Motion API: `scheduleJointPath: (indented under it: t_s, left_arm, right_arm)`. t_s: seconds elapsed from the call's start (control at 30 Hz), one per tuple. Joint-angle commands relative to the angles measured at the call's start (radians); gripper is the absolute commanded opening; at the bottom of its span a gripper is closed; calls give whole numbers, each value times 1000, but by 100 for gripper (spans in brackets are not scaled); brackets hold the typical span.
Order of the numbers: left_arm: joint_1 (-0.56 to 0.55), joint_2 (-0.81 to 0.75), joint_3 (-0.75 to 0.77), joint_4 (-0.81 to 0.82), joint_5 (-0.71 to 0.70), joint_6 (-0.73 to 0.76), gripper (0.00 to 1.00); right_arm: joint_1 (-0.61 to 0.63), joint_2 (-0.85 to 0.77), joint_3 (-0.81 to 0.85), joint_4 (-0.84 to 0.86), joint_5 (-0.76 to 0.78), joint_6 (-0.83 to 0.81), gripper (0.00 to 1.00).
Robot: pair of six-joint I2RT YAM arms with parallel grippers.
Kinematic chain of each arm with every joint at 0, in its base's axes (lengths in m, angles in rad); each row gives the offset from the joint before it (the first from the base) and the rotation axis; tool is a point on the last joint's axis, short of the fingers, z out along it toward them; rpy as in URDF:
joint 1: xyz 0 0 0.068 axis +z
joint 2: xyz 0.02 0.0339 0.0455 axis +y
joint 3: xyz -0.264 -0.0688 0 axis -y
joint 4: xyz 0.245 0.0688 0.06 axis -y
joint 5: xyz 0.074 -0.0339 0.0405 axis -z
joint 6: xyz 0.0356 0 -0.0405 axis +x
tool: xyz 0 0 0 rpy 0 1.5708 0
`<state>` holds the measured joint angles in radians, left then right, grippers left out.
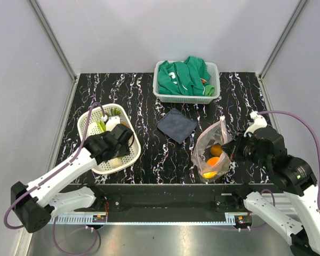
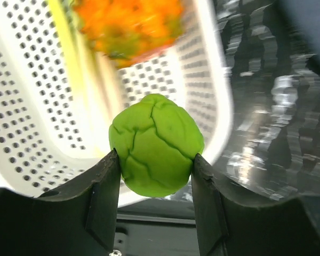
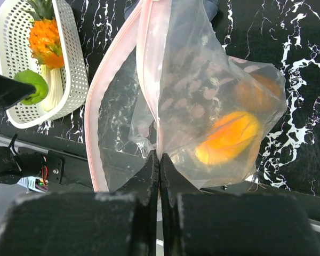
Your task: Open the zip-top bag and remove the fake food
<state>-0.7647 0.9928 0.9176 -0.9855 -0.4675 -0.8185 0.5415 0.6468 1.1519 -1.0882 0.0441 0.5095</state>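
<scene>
Left arm reaches up and right from its base, wrist hanging over the near half of the white basket (image 1: 88, 118). Left fingers (image 2: 104, 197) set narrow, clamped on either side of the green round piece (image 2: 156, 144), which sits over the basket's inside. Pineapple (image 3: 45, 40) and pale leek (image 3: 54, 88) lie inside the basket. Right arm folds inward from the right, wrist raised at the near right side of the zip-top bag (image 1: 209, 145). Right fingers (image 3: 145, 181) pressed together, pinching a fold of the clear film just beside the pink zip strip (image 3: 114, 69). Bag held upright over the worktop (image 1: 149, 154), right of centre, mouth gaping; orange pieces (image 3: 229, 137) inside it.
</scene>
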Motion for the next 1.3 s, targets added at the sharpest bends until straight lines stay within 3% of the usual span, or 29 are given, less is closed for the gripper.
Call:
scheduleJointPath:
  t_s: [0.0,0.07,0.1,0.2,0.4,0.5,0.53,0.57,0.67,0.8,0.9,1.13,1.27]
  left_arm:
    - [68,58,-45,103,0,50,12]
    - [94,90,-60,120,0,61,28]
    - [99,104,-63,129,6,62,43]
    - [100,133,-63,149,38,70,73]
    - [100,46,-16,189,222,101,82]
    - [88,-41,7,273,395,99,72]
    - [78,-64,4,321,450,98,61]
    - [64,-106,3,426,549,90,55]
    - [-50,-117,26,600,599,45,45]
    - [-307,7,170,668,500,64,34]
    - [-419,132,305,686,437,100,29]
    - [-479,332,458,685,385,52,15]
    - [-493,406,535,538,250,3,6]
  right_arm:
    - [3,-3,25,13,20,-8,0]
    - [3,-3,22,11,19,-9,0]
    - [3,-4,22,11,19,-9,0]
    - [5,1,19,11,11,-9,0]
    - [5,28,14,37,-67,-16,0]
    - [5,45,8,63,-124,-2,0]
    - [5,53,5,73,-142,3,0]
    - [5,54,2,94,-176,9,0]
    - [5,63,-9,137,-234,34,0]
    - [5,76,-18,185,-302,70,0]
    - [5,80,-24,221,-345,106,0]
    - [5,73,-53,278,-385,162,0]
    - [5,63,-81,283,-385,173,0]
